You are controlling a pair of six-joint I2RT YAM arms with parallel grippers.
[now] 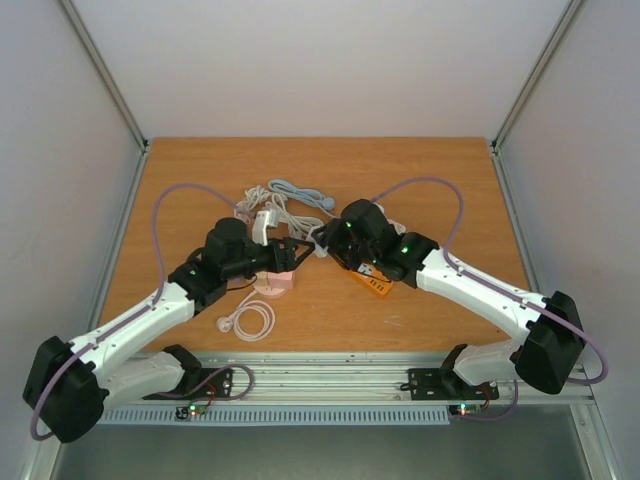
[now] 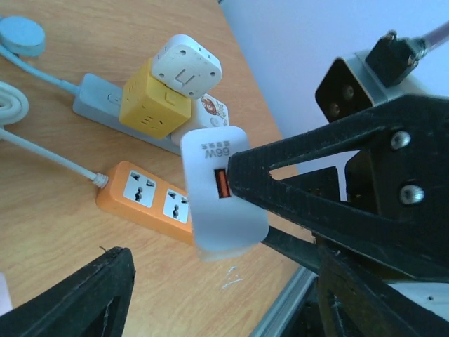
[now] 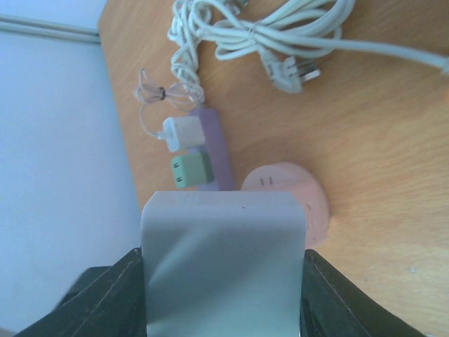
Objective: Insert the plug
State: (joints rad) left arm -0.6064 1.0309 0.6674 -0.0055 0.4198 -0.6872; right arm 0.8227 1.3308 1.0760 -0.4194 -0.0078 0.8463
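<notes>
The plug is a white charger block marked 66W. My right gripper is shut on it, and its grey-white body fills the gap between the fingers. The block hangs in the air above the wood table, over the near end of an orange power strip with free sockets. My left gripper is open and empty, with its fingers spread wide just under the block. In the top view the two grippers, left and right, meet at mid-table and partly hide the charger.
A grey-blue strip carries a yellow cube adapter and a white cube. A purple strip holds a white and a green plug beside a round pink socket. White coiled cables lie behind, and a small coil near the front edge.
</notes>
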